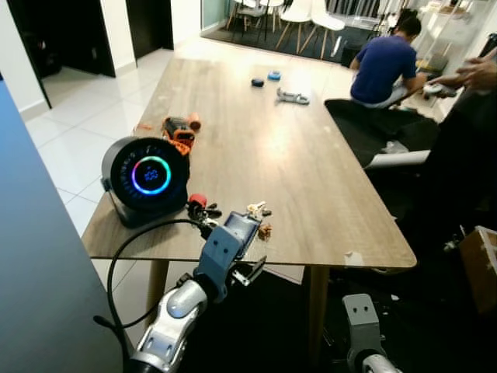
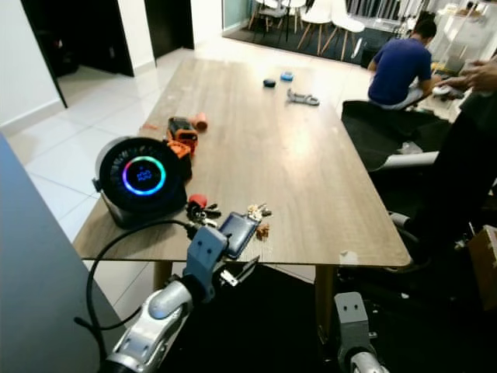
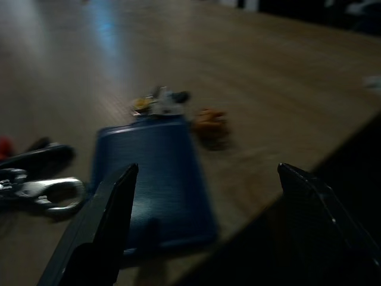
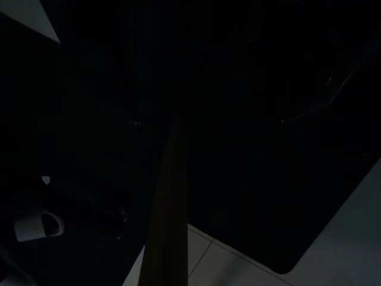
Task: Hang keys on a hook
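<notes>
The keys (image 1: 257,210) are lying flat on the wooden table (image 1: 311,179), close to its near edge, as a small bunch of silvery metal with a dark bit at one side. They are sitting just beyond the far end of a dark blue flat tag or pouch (image 3: 158,176), touching or nearly touching it, with a small orange-brown charm (image 3: 209,122) resting just beside them on the wood. In the left wrist view the bunch is showing blurred, so the number of keys cannot be told.
</notes>
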`<state>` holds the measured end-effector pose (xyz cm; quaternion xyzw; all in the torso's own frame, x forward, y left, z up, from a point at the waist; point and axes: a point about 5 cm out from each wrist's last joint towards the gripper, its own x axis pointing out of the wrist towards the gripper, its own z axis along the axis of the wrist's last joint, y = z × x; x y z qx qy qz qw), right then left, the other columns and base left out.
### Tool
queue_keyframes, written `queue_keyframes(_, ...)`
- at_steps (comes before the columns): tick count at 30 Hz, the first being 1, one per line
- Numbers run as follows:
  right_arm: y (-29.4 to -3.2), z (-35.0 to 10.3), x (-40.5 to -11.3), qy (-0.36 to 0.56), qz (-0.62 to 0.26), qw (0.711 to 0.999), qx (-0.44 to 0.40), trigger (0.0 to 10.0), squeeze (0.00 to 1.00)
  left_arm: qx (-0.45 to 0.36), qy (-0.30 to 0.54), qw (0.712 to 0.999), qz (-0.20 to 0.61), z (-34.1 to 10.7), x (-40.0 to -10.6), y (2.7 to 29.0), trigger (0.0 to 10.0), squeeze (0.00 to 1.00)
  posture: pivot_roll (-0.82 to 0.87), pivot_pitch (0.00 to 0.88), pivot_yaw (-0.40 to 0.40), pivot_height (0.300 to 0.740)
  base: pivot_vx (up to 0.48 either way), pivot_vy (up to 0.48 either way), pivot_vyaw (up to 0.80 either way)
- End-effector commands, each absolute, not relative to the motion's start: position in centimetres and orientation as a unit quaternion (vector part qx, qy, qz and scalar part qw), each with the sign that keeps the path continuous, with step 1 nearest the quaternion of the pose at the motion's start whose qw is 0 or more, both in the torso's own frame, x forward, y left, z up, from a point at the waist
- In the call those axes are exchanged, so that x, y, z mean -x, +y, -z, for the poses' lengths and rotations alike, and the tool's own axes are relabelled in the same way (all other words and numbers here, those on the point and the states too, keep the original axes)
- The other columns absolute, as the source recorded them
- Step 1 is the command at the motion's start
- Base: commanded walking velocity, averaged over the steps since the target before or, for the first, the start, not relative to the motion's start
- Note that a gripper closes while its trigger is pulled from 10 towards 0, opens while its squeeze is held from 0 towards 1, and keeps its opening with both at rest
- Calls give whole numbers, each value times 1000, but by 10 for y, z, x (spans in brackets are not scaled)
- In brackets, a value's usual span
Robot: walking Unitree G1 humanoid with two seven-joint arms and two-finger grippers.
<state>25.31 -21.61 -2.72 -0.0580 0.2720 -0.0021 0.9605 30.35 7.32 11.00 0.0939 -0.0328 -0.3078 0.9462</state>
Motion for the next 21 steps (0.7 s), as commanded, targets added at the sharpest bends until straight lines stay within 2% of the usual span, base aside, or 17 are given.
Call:
queue_keyframes(1,-215,30,-252,285,-1,956,64,10000,0,-96,-30,953,287,-107,-308,70,10000,0,70,146,-81,740,0,0,0)
queue_keyframes(7,-214,27,-256,283,-3,957,65,10000,0,-100,-24,964,244,-107,-320,78,10000,0,68,152,-75,740,0,0,0)
queue_keyframes(21,-216,28,-255,288,1,955,66,10000,0,-120,-3,968,223,-99,-330,75,10000,0,64,140,-73,740,0,0,0)
